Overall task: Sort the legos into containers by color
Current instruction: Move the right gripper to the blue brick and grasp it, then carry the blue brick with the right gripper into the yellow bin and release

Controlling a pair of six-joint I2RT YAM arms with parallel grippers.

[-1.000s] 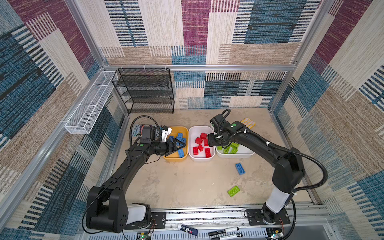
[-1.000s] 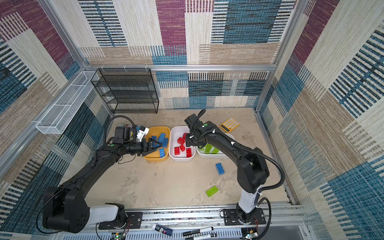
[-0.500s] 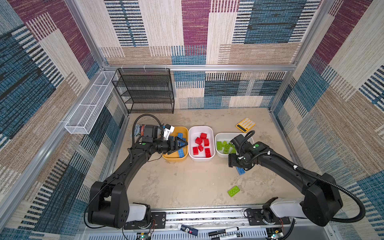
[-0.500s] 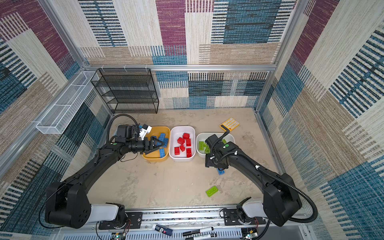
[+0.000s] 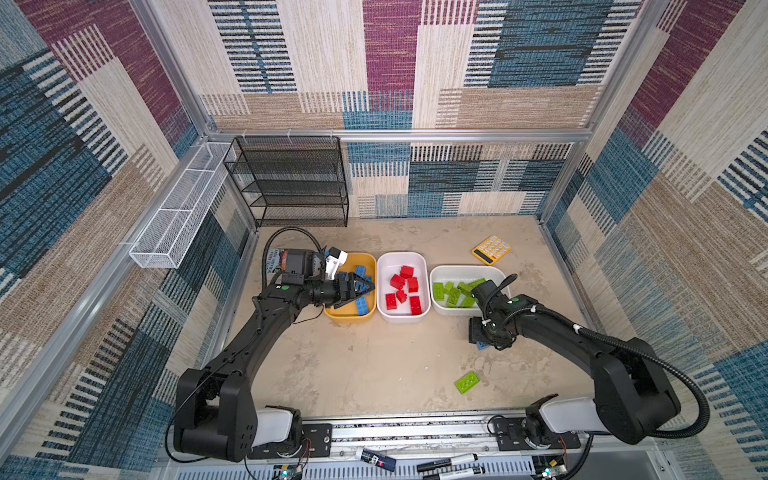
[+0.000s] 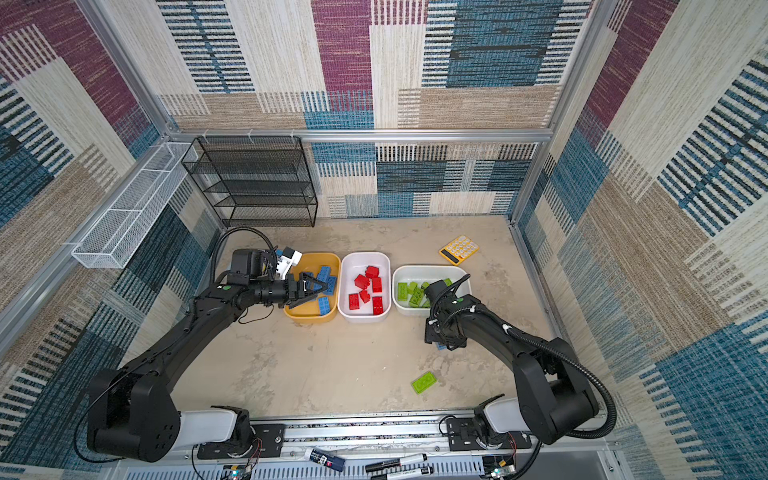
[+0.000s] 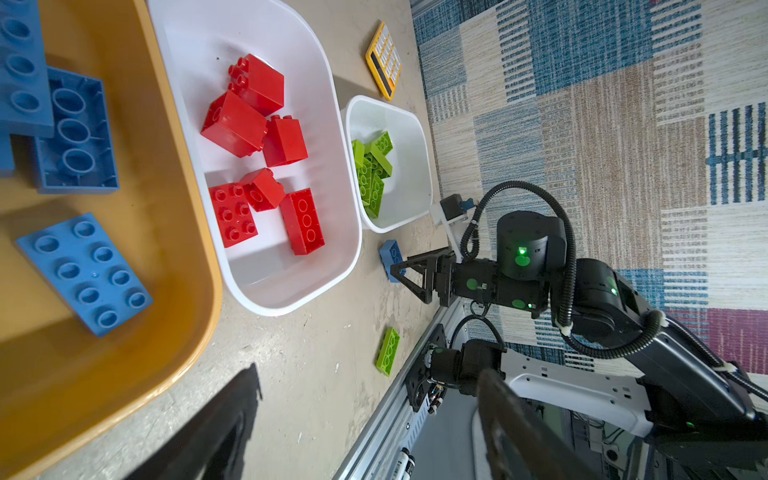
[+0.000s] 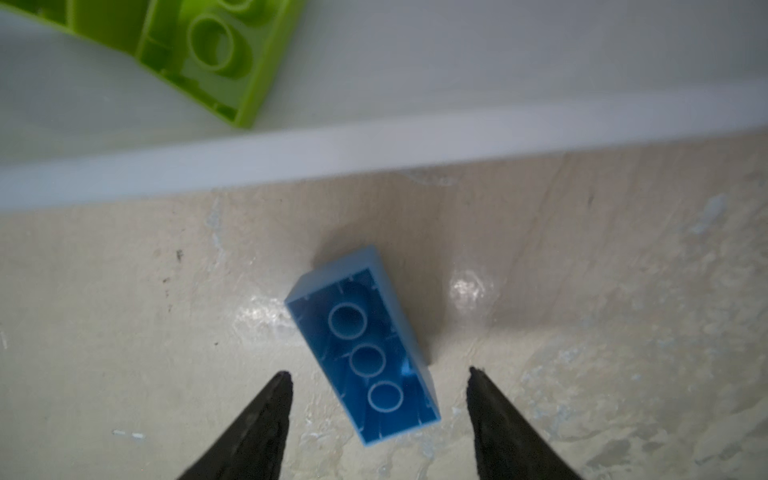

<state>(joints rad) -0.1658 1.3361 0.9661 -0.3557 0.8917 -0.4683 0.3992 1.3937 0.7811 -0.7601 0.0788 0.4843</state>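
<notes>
Three containers stand in a row: a mustard tub (image 5: 351, 318) with blue legos (image 5: 361, 306), a white tub (image 5: 402, 318) with red legos (image 5: 401, 289) and a white tub (image 5: 464, 271) with green legos (image 5: 453, 291). My left gripper (image 5: 363, 291) hovers open and empty over the mustard tub. My right gripper (image 8: 379, 374) points down at the floor in front of the green tub, open. A loose blue lego (image 8: 365, 353) lies upside down between its fingers, with a gap on each side. Near the front edge lies a loose green lego (image 5: 467, 381).
A yellow calculator (image 5: 490, 249) lies at the back right. A black mesh rack (image 5: 291, 183) stands at the back left, with a white wire basket (image 5: 178, 212) on the left wall. Markers (image 5: 449, 461) lie on the front rail.
My right arm has swung from over the white tubs down to the floor, over the loose blue lego. The left gripper has stayed over the mustard tub.
</notes>
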